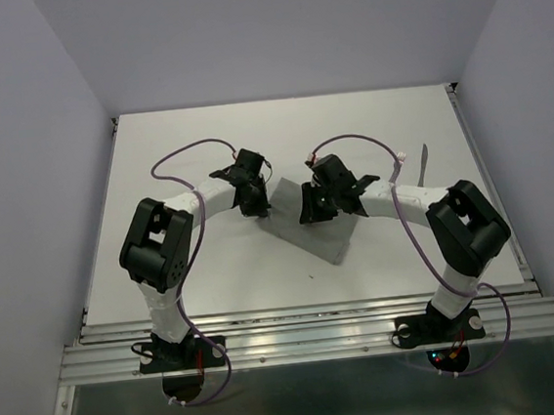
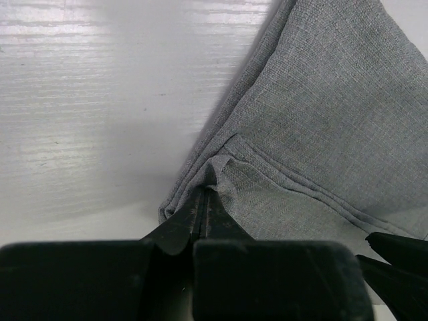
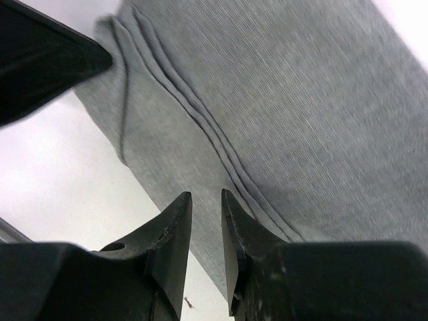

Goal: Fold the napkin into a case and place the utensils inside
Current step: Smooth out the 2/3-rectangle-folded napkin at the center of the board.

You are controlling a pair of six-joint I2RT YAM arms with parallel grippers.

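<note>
The left tool [image 2: 204,194] clamps the napkin [image 2: 321,120] corner, right tool [image 3: 206,195] apart above it, a utensil [image 1: 424,166] well aside.

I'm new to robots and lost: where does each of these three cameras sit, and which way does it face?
Top external: above and behind, looking down on the table; left arm and right arm show, bases nearest.
Left wrist: on the left arm, facing along the left gripper, shut on the napkin.
Right wrist: on the right arm, facing along the open right gripper.
Shared: both wrist views show the same napkin up close.
</note>
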